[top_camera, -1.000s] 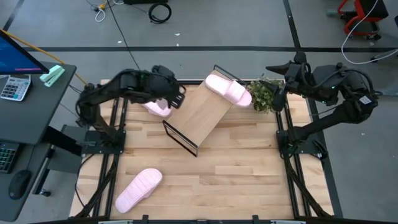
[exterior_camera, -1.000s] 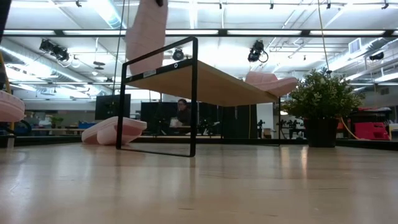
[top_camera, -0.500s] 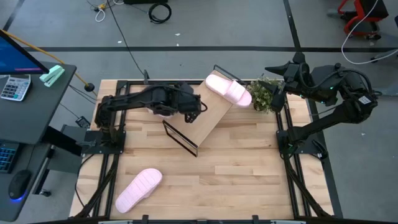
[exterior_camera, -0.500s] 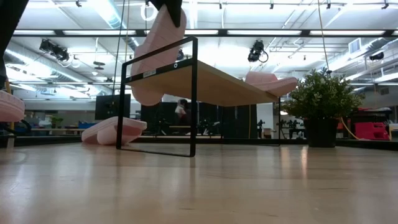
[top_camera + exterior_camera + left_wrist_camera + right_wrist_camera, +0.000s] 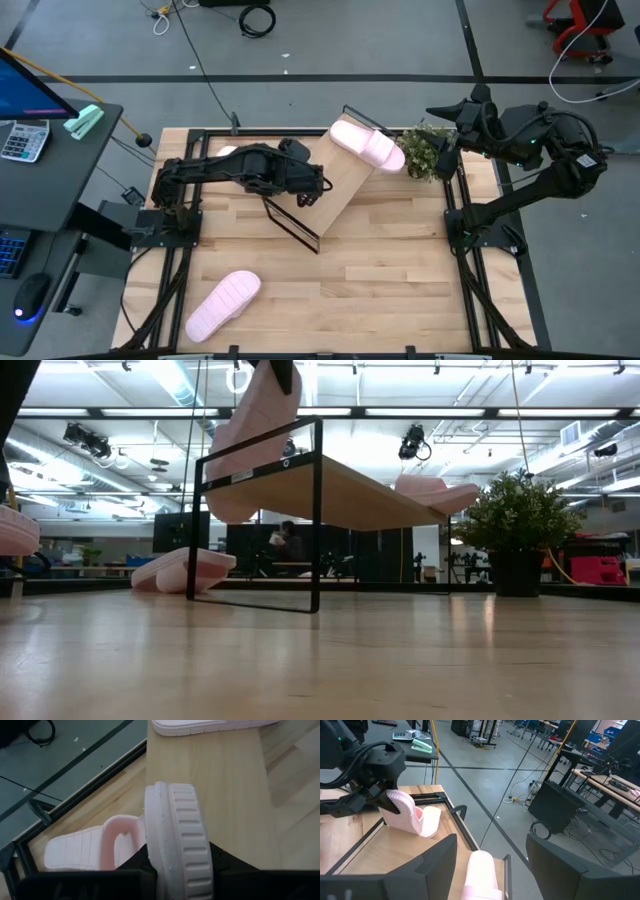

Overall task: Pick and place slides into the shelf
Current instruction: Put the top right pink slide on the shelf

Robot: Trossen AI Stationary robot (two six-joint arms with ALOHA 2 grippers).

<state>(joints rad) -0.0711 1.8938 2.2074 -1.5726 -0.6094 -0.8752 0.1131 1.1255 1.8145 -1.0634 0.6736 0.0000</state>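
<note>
Left tool (image 5: pixel 312 190) shifted over shelf (image 5: pixel 335 185), slide (image 5: pixel 180 845) gripped

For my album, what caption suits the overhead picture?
Left gripper carries a pink slide over the shelf; right gripper waits open.

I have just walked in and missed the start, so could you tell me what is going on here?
The left end effector is shut on a pink slide and holds it on edge over the near end of the shelf. One slide already lies on the shelf's far end. Another slide lies on the table behind the shelf, and a fourth at the table's front left. The right end effector waits open, raised beside the potted plant.
</note>
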